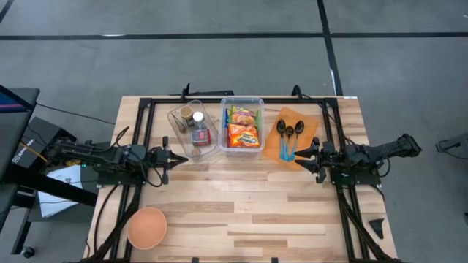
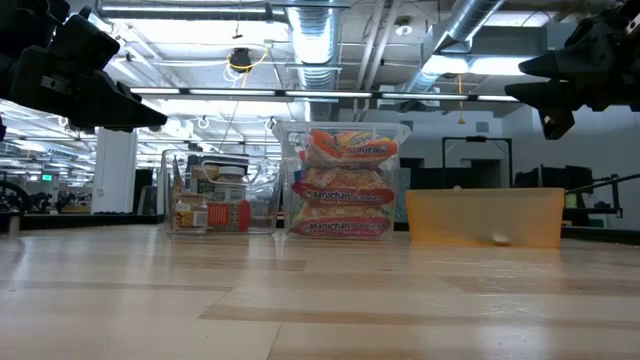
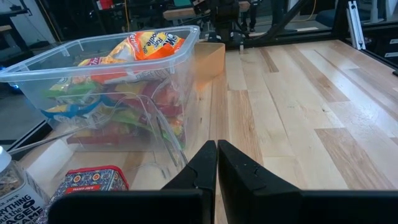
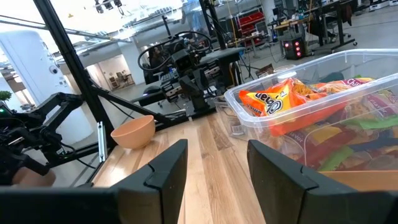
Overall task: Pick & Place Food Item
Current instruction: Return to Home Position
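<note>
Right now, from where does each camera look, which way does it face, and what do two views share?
High view: above the table, facing straight down; both arms show, left gripper and right gripper pointing inward.
Low view: at table-top height, facing level across to the noodle bin and orange tray; arms in upper corners.
Left wrist view: behind its shut fingers, facing the noodle bin.
Right wrist view: behind its open fingers, facing the noodle bin and bowl.
Shared: both wrist views see the noodle bin from opposite sides.

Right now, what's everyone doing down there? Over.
Left hand shut, empty. Right hand open, empty. Noodle packs in the middle bin. Nothing in the way.
</note>
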